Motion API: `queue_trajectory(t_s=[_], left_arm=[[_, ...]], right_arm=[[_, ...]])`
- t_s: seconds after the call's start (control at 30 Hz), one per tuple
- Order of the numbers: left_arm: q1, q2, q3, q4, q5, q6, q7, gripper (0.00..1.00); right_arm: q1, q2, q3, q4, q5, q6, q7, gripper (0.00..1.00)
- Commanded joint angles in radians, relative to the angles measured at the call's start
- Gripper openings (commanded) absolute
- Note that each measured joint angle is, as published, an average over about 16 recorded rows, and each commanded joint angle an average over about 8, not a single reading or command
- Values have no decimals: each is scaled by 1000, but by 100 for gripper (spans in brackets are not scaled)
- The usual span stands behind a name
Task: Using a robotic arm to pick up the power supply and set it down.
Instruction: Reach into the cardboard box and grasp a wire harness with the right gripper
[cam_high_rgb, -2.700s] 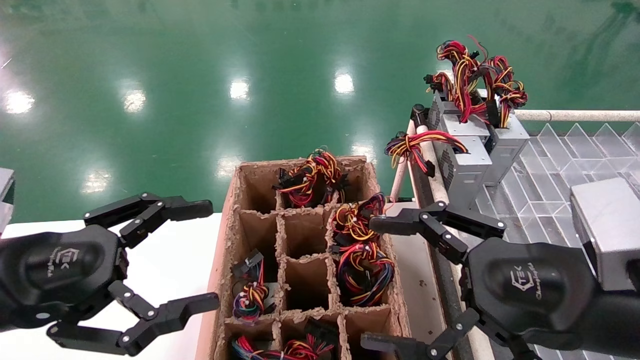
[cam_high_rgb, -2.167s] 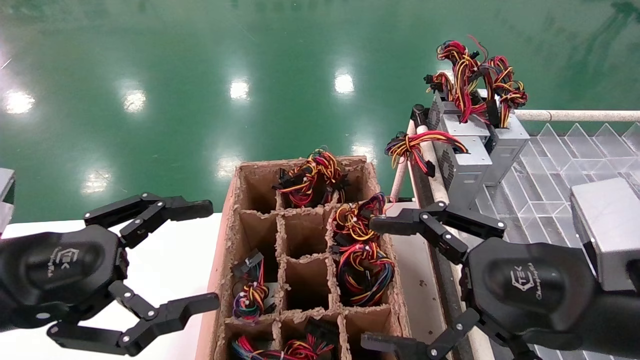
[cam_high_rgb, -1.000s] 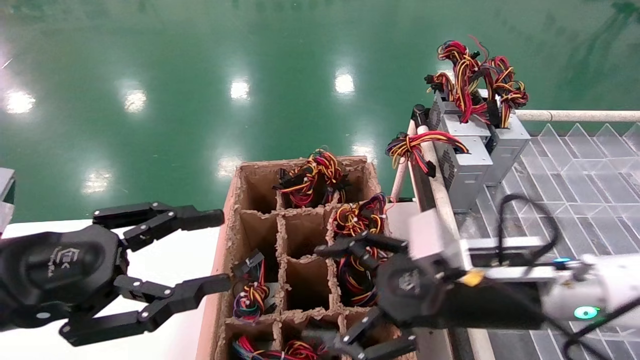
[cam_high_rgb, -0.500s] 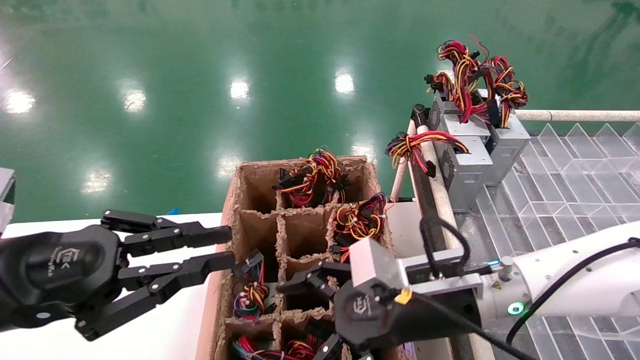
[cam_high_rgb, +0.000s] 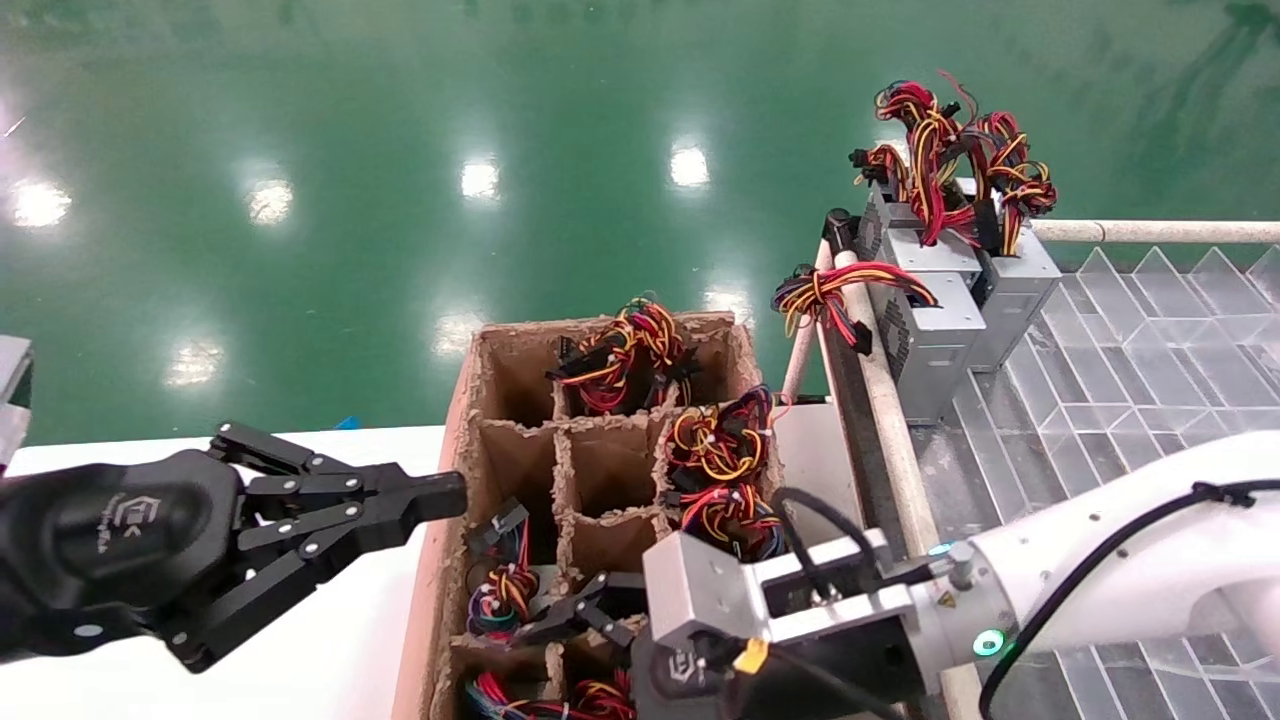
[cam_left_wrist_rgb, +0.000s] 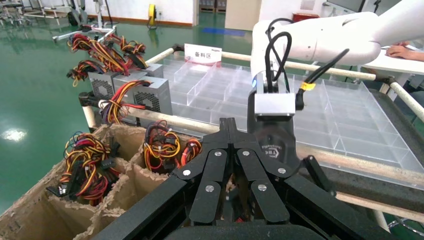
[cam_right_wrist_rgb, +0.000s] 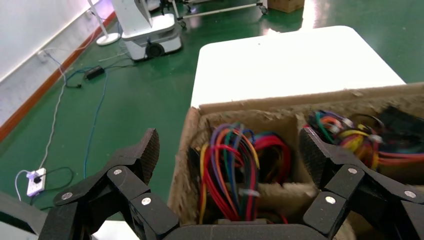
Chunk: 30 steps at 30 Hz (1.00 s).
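Note:
The robotic arm (cam_high_rgb: 1090, 570) reaches in from the right with its silver wrist block (cam_high_rgb: 700, 590) over the near end of a compartmented cardboard box (cam_high_rgb: 470, 380). Its right gripper (cam_high_rgb: 575, 650) is open. In the right wrist view, the right gripper (cam_right_wrist_rgb: 231, 150) hangs above a corner cell, and its fingers (cam_right_wrist_rgb: 147, 150) stand on either side of a bundle of red, purple, blue and yellow wires (cam_right_wrist_rgb: 230, 165). The grey body of that power supply is hidden. My left gripper (cam_high_rgb: 450, 492) is shut on nothing beside the box's left wall.
Other wire bundles (cam_high_rgb: 620, 365) (cam_high_rgb: 715, 440) fill several cells of the box. Grey power supplies (cam_high_rgb: 935, 330) with wires stand at the back of a rack of clear dividers (cam_high_rgb: 1100, 360) on the right. A white table (cam_high_rgb: 330, 580) lies left of the box, with green floor beyond.
The right arm swung left from above the rack to over the box's near end and turned its open gripper down. The left gripper went from open to shut.

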Motion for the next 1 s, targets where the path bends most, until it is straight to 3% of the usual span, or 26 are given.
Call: queue_trajectory(t_s=[0.03, 0.1, 0.17, 0.5, 1.0], left_arm=[[0, 0, 0, 0, 0, 0, 0, 0], [0, 0, 0, 0, 0, 0, 0, 0], [0, 0, 0, 0, 0, 0, 0, 0], [0, 0, 0, 0, 0, 0, 0, 0], [0, 0, 0, 0, 0, 0, 0, 0]], right_arm=[[-8, -3, -3, 13, 2, 13, 5, 32], [-15, -5, -5, 29, -1, 28, 15, 9], [-21, -6, -7, 43, -5, 41, 26, 0], [-27, 21, -7, 71, -20, 69, 58, 0], [-8, 27, -11, 70, -25, 48, 69, 0]])
